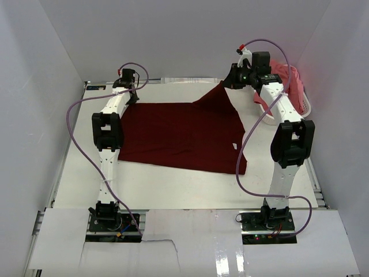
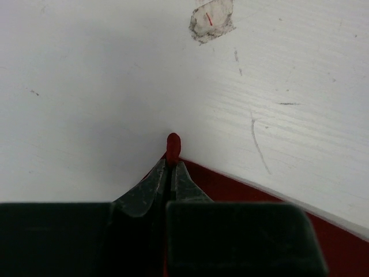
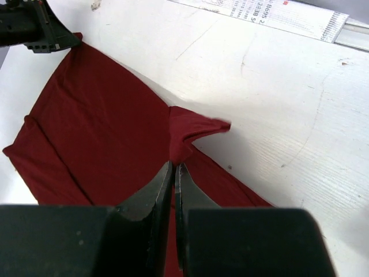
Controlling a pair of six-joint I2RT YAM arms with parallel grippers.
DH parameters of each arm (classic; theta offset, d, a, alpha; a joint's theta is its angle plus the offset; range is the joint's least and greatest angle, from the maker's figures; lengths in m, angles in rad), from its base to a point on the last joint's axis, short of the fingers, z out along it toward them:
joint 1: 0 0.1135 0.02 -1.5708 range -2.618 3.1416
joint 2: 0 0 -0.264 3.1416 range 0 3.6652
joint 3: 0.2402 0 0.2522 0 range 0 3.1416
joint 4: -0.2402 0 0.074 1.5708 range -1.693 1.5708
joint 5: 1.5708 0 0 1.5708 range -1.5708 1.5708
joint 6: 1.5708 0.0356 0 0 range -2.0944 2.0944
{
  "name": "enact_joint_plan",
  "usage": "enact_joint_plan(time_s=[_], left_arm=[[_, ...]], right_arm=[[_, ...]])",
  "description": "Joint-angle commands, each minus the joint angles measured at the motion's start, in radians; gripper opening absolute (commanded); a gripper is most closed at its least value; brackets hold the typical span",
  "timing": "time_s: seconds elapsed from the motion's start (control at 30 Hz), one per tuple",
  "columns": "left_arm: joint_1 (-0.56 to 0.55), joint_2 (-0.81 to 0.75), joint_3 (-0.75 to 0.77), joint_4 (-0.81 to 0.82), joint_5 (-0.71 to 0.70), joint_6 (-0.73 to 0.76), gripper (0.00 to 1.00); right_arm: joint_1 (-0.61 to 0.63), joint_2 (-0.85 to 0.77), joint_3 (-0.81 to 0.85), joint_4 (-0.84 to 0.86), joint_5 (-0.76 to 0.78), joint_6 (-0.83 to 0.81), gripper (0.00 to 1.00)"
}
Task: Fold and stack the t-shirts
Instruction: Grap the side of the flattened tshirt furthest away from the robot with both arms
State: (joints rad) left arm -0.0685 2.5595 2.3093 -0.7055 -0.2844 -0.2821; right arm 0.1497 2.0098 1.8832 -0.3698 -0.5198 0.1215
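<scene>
**Both grippers pinch far corners of the maroon t-shirt, which is spread on the table.**

Top view: the maroon t-shirt (image 1: 184, 135) lies flat in the middle of the table (image 1: 173, 190). The left gripper (image 1: 128, 88) sits at its far left corner, jaws hidden under the wrist. The right gripper (image 1: 229, 83) holds the far right corner up in a peak. The coral pink t-shirt (image 1: 286, 75) is bunched in the white basket (image 1: 307, 107), partly behind the right arm.

Left wrist view: the fingers are pressed together on a small nub of maroon cloth, and most of the shirt is cut off.

Right wrist view: the fingers are closed on a gathered fold, and the pinch point itself is hard to see. A printed strip (image 3: 277, 14) is unreadable.
</scene>
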Motion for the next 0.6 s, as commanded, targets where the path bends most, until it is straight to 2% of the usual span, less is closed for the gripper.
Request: enact_joint_plan(time_s=[0.0, 0.57], left_arm=[[0.004, -0.133, -0.033, 0.009, -0.033, 0.008, 0.0], [-0.004, -0.294, -0.2, 0.021, -0.059, -0.014, 0.0]], right_arm=[[-0.006, -0.098, -0.007, -0.009, -0.032, -0.02, 0.08], [-0.002, -0.284, -0.266, 0.008, -0.059, -0.048, 0.08]])
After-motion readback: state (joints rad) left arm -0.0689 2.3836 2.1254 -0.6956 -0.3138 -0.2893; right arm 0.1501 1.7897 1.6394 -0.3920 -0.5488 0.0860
